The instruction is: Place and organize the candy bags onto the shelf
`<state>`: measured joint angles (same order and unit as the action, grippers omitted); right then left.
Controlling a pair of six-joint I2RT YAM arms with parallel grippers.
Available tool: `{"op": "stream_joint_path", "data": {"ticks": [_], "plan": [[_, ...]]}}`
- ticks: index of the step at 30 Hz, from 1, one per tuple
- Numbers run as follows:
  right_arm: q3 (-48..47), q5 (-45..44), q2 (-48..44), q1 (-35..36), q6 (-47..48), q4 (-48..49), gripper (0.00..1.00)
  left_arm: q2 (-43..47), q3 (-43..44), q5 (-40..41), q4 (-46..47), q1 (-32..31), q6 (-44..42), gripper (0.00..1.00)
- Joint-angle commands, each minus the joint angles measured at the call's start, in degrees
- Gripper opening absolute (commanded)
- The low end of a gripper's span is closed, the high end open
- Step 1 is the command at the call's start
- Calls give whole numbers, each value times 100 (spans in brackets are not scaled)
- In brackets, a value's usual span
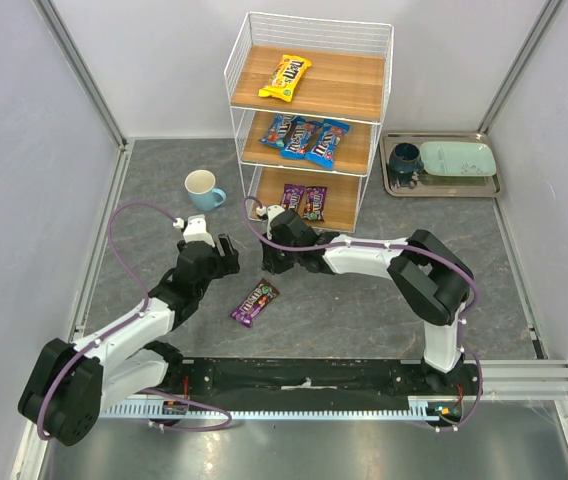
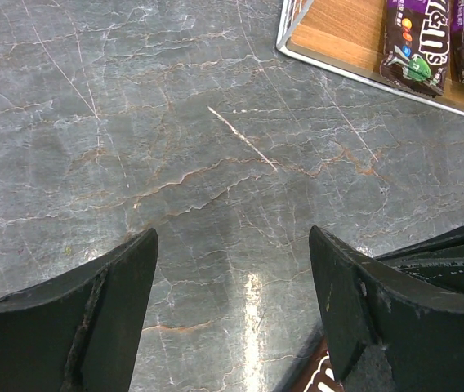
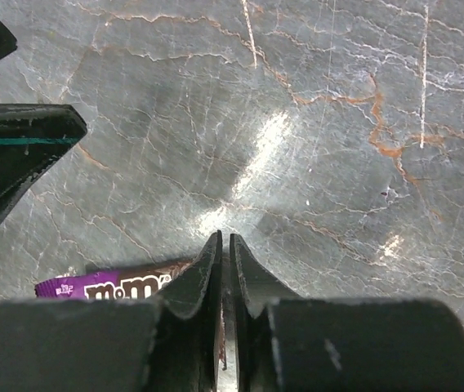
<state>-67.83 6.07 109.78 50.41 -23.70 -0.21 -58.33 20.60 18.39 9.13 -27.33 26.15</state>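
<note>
Arms both reach to the middle of the worktop (image 1: 364,300), just in front of the shelf (image 1: 349,80). The left arm (image 1: 134,330) stretches diagonally from its base at the near left, forearm low. The left gripper (image 1: 229,252) points toward the shelf's bottom board, its fingers (image 2: 93,310) wide apart with nothing between them. The right arm (image 1: 429,285) rises from the near right, folds at the elbow and runs leftward low over the worktop. The right gripper (image 1: 272,262) has its fingers (image 3: 203,278) pressed together on nothing visible. The two grippers are near each other, not touching.

The yellow candy bag (image 1: 284,77) lies on the top board. Three blue candy bags (image 1: 304,137) lie side by side on the middle board and two purple candy bags (image 1: 304,200) on the bottom one. The third purple bag (image 1: 255,302) lies flat on the worktop, just on the near side of both grippers.
</note>
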Motion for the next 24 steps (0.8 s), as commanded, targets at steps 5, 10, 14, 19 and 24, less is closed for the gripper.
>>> {"op": "stream_joint_path", "data": {"ticks": [5,10,14,19,24], "plan": [[173,-70,-368,4,-46,56,12,14,5,121,212,44,136,81],[910,-580,-1203,82,-415,47,6,5,5,121,221,44,136,81],[1184,-800,-1793,232,-670,-496,3,-30,14,94,221,44,144,81],[1386,-668,-1680,574,-1021,-682,1,-30,14,94,230,44,136,81],[1282,-773,-1266,882,-1206,-858,0,-30,14,103,230,53,136,81]]}}
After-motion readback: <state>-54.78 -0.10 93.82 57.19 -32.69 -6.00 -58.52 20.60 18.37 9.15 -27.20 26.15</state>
